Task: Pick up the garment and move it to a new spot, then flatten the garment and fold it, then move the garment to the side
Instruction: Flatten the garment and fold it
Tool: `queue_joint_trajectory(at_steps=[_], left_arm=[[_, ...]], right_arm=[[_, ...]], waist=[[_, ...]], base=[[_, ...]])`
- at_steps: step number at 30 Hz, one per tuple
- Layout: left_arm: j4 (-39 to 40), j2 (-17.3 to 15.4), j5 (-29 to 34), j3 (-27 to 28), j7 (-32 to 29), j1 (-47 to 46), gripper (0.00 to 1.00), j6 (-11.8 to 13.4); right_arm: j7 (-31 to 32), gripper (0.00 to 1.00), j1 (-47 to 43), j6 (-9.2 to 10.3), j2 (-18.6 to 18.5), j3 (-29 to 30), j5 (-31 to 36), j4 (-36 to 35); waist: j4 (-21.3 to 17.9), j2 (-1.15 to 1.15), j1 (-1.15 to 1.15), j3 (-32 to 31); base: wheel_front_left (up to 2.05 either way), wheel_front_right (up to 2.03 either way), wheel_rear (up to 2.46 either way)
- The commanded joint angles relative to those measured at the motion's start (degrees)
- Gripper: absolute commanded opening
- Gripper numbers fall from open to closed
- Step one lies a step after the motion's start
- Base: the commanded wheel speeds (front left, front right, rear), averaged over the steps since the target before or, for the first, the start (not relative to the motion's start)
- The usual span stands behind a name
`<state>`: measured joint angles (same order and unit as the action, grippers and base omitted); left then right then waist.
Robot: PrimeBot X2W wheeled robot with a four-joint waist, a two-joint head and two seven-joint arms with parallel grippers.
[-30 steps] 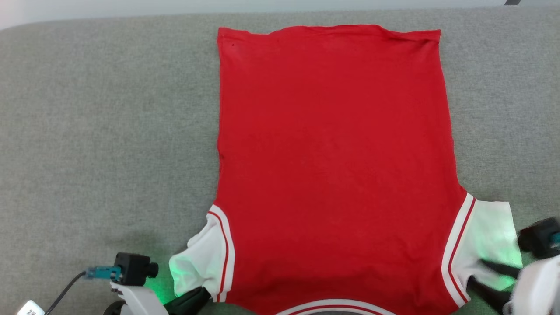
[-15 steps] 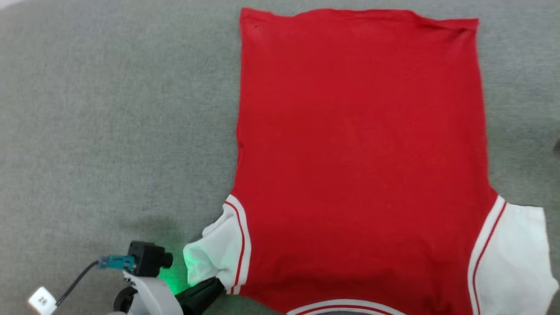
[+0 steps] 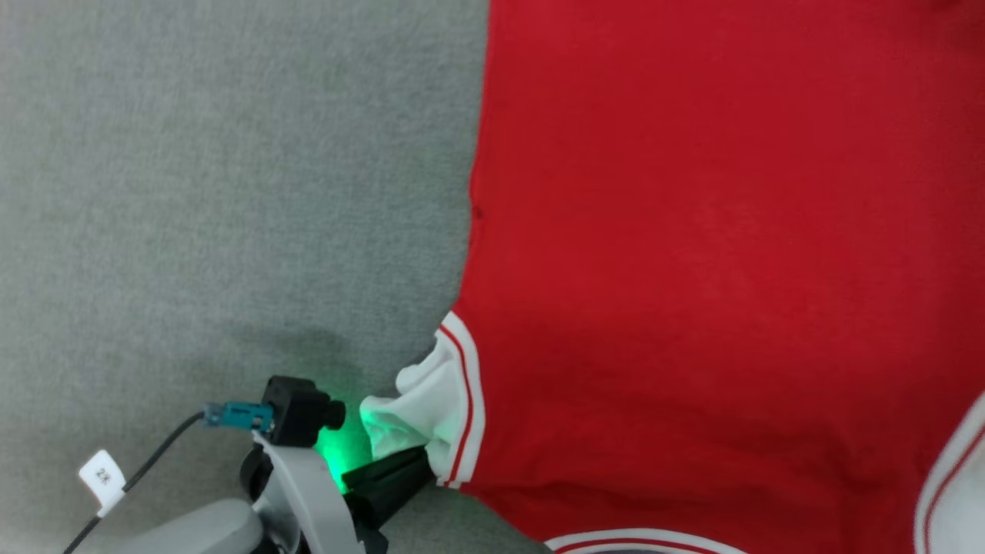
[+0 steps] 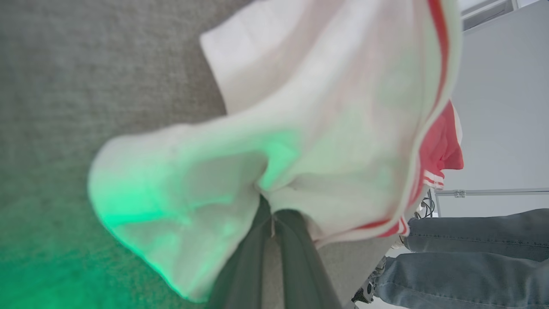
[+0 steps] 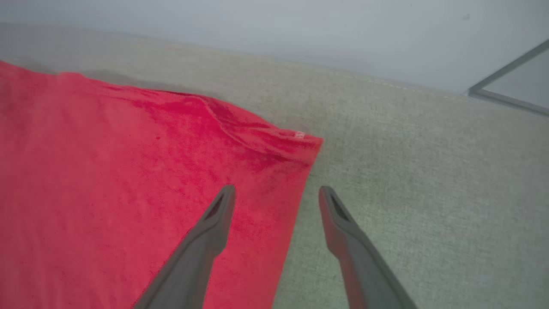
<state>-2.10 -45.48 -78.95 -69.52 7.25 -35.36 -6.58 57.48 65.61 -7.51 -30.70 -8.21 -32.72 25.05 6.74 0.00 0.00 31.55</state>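
Garment (image 3: 692,231) lies flat; left tool (image 4: 272,216) clenches its white sleeve (image 3: 419,400); right tool (image 5: 276,193), released, should pinch the hem corner (image 5: 309,146) squarely, avoiding wrinkles.

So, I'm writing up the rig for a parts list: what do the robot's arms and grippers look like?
The left arm is pale grey, with a small black camera at the wrist, a teal plug, a dark cable bearing a white tag, and a green glow. The left gripper and right gripper have long, dark, tapering fingers.
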Motion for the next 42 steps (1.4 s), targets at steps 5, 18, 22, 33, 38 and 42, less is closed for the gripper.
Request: queue_joint_trajectory(at_steps=[5,18,22,33,38,42], left_arm=[[-5.58,6.29,-0.38,0.78,-0.09,-2.80,0.00,1.54],[-8.97,7.42,-0.59,1.30,1.42,-3.89,0.00,0.91],[-9.80,6.99,-0.52,1.77,2.44,-3.74,0.00,0.83],[-10.09,3.72,-1.20,1.74,5.33,1.54,0.00,0.61],[-9.21,2.82,-1.30,1.47,5.61,3.18,0.00,1.28],[-8.19,1.53,-1.86,1.88,5.93,4.40,0.00,1.75]], right_arm=[[0.08,1.00,6.15,0.03,0.53,-1.63,5.20,9.14],[-4.27,0.00,6.85,0.00,1.98,-3.30,8.09,22.17],[-6.26,0.00,6.65,0.00,1.57,-3.79,6.81,22.32],[-8.78,0.00,-5.98,0.04,-7.00,-12.39,-5.44,9.80],[-6.94,0.00,-17.70,0.04,-12.91,-12.99,-12.55,-0.57],[-4.90,0.00,-28.97,0.04,-16.59,-11.27,-18.10,-9.66]], waist=[[4.21,0.00,0.00,5.23],[4.26,0.00,0.00,6.25],[3.59,0.00,0.00,4.61],[-0.55,0.00,0.00,-5.83],[-2.49,0.00,0.00,-9.87],[-4.13,0.00,0.00,-12.32]], base=[[0.00,0.00,0.00],[0.00,0.00,0.00],[0.00,0.00,0.00],[0.00,0.00,0.00],[0.00,0.00,0.00],[0.00,0.00,0.00]])
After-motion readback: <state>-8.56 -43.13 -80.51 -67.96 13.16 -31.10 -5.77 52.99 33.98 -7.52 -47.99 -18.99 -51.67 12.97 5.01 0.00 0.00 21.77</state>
